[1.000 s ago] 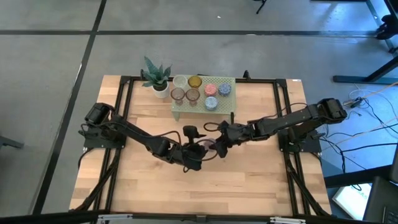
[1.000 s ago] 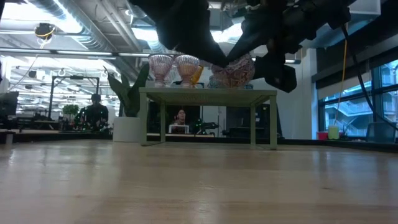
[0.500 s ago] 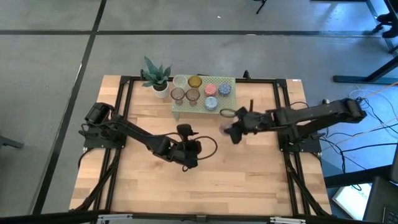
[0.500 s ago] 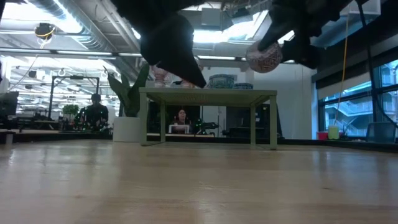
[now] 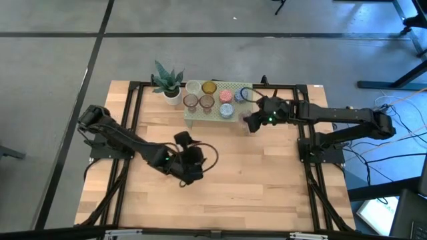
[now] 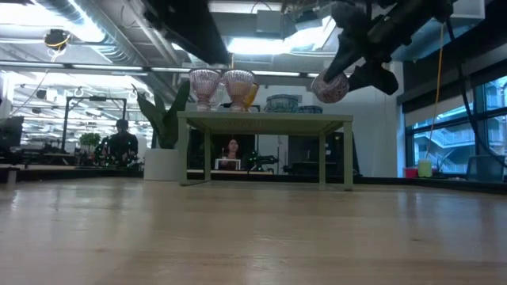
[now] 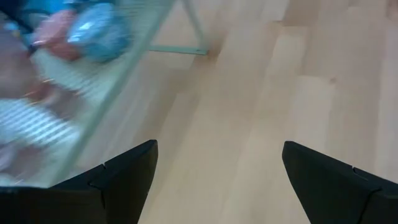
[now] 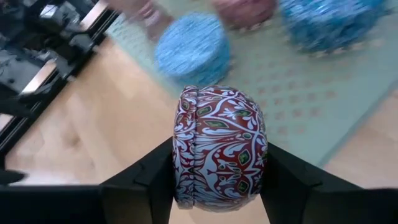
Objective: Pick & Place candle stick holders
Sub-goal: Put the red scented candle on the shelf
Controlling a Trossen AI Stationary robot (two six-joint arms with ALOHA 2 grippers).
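My right gripper (image 5: 249, 123) is shut on a candle stick holder (image 8: 219, 147), a small round cup patterned in red, white and blue. It is in the air at the right end of the pale green stand (image 5: 235, 88), about level with the holders standing on it in the low view (image 6: 329, 86). Several more holders stand on the stand, among them an amber one (image 5: 209, 87), a pink one (image 5: 225, 96) and a blue one (image 5: 241, 96). My left gripper (image 5: 189, 165) is open and empty over the middle of the table, its fingers wide apart in the left wrist view (image 7: 217, 165). My right gripper pinches the patterned holder between its two fingers, one finger (image 8: 154, 179) on each of two opposite sides of its round wall (image 8: 186, 163). The fingers come from the table's right side, slanting down. The holder is lifted clear and tilted in the low view.
A potted spiky green plant (image 5: 167, 82) stands at the stand's left end. Black frame rails (image 5: 303, 113) run along the table's sides. Bare wood (image 5: 253, 180) lies between the stand and the near edge.
My right gripper has carried the patterned holder from the middle of the table, where both grippers met, up and toward the far edge, to the stand's right end. My left gripper has drawn back toward the table's left.
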